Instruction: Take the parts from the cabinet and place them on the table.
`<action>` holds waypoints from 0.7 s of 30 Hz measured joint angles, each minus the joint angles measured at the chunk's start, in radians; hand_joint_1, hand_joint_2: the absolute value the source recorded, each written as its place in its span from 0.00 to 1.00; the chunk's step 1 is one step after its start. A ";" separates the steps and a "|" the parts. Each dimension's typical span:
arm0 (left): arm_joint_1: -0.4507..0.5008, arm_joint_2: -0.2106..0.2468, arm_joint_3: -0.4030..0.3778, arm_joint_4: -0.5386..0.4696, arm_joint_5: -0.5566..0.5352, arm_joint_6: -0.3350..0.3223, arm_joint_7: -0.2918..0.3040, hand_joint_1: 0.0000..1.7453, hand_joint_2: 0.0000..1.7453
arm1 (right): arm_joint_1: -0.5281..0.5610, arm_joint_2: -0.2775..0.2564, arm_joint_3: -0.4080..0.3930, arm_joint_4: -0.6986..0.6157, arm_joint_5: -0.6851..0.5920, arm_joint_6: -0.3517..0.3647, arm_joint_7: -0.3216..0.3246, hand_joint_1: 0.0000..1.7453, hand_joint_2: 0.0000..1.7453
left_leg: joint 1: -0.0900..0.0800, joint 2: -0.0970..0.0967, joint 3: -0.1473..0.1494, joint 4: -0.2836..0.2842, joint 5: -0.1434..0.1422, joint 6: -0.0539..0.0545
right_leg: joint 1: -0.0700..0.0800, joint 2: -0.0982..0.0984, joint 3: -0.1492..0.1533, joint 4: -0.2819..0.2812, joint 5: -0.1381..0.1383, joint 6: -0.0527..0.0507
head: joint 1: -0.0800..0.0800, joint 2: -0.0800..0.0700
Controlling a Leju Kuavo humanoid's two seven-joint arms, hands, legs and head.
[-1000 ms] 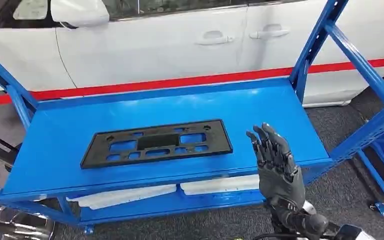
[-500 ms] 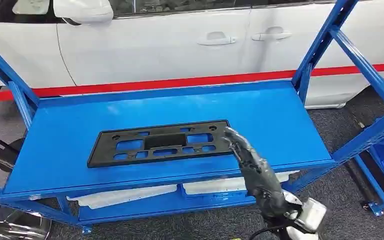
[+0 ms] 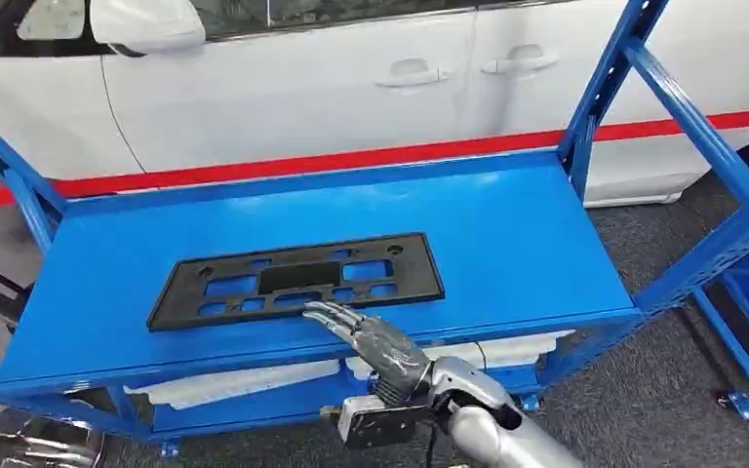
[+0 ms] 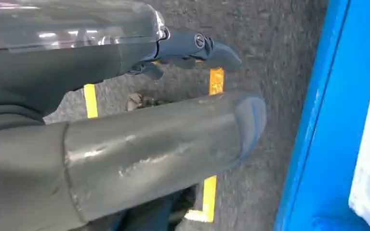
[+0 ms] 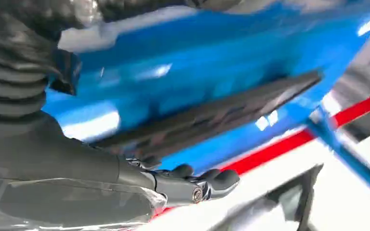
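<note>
A flat black plastic frame with several cut-outs (image 3: pixel 297 280) lies on the blue cabinet shelf (image 3: pixel 507 224), left of centre. My right hand (image 3: pixel 371 339) hovers over the shelf's front edge just below the frame's near edge, fingers stretched out and close together, holding nothing. The right wrist view shows the same black frame (image 5: pixel 212 115) edge-on, close ahead of the fingers (image 5: pixel 202 185). My left hand (image 4: pixel 139 144) hangs over the dark floor beside the cabinet, fingers extended, with nothing in it.
A white car with a red stripe (image 3: pixel 332 88) stands right behind the cabinet. Blue uprights (image 3: pixel 605 78) and a diagonal brace (image 3: pixel 702 127) frame the shelf's right side. White parts (image 3: pixel 244 380) lie on the lower shelf. Yellow floor tape (image 4: pixel 214 82) runs across dark carpet.
My right hand has swung left and down from the shelf's right front, turning to lie flat in front of the black frame. The camera has shifted slightly.
</note>
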 joint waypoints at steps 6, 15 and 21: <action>0.002 -0.001 0.000 0.000 -0.015 -0.001 0.001 0.00 0.00 | -0.050 0.054 0.082 0.096 0.071 -0.062 0.038 0.00 1.00 | -0.003 0.000 0.033 -0.099 0.116 0.017 | 0.010 0.004 0.011 0.001 -0.005 -0.004 | 0.000 0.000; 0.001 -0.005 0.000 0.000 -0.019 -0.002 0.002 0.00 0.00 | -0.088 0.077 0.109 0.150 0.099 -0.088 0.037 0.00 1.00 | -0.003 0.002 0.079 -0.202 0.126 0.053 | 0.010 0.002 -0.068 0.169 -0.112 0.033 | 0.000 0.000; 0.001 -0.009 0.008 0.000 -0.037 0.003 0.005 0.00 0.00 | -0.104 0.119 0.150 0.192 0.350 -0.263 0.115 0.00 1.00 | -0.004 0.000 0.087 -0.194 0.118 0.047 | 0.000 0.001 -0.051 0.107 -0.012 0.035 | 0.000 0.000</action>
